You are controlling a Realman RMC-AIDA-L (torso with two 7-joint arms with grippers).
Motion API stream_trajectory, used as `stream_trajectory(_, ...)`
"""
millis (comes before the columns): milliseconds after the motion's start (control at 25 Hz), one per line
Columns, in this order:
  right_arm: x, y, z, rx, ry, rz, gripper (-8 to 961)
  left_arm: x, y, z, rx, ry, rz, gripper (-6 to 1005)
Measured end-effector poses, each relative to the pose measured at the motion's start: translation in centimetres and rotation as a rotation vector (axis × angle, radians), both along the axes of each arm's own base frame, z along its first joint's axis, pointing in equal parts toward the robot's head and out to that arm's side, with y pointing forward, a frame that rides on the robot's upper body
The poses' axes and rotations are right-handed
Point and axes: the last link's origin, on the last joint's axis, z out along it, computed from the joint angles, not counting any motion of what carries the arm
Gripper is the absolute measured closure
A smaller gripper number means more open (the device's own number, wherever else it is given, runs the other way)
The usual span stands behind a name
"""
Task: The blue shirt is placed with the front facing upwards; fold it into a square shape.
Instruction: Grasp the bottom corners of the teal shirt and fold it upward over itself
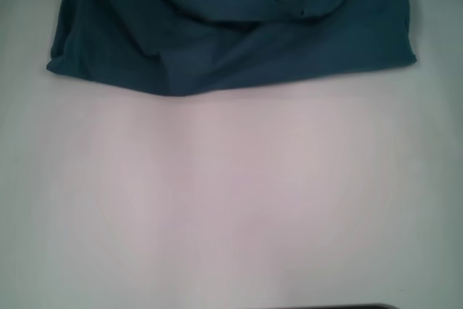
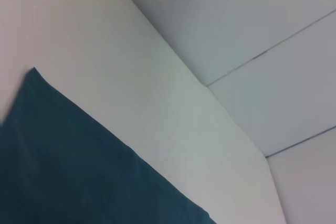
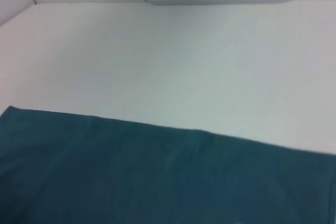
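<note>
A white worktop (image 1: 231, 200) fills our view, with the blue shirt (image 1: 231, 34) bunched and partly folded at its far edge, plain side up, its long axis running left to right. Neither arm's fingers show, so we cannot tell their state. We judge the loose overlapping folds need flattening before another fold squares it.

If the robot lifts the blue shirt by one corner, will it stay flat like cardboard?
Probably not. The blue shirt already lies in soft overlapping folds, so it would likely droop and sag. Pushed across the smooth white table, it would probably bunch up.
</note>
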Motion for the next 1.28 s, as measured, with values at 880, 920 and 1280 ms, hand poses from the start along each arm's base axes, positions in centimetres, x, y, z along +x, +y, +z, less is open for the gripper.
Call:
stream_trajectory(880,-0.9,1.5,-1.7,0.061,-0.149,0.053,825,0.0,0.6,-0.3,0.063,0.045,0.028,950)
stream_trajectory(920,-0.9,1.6,-1.7,0.062,-0.148,0.052,824,0.0,0.7,-0.3,0.065,0.045,0.028,949)
stream_trajectory(1280,-1.1,1.7,-1.5,0.073,-0.151,0.058,816,-0.5,0.6,-0.3,0.085,0.046,0.054,944)
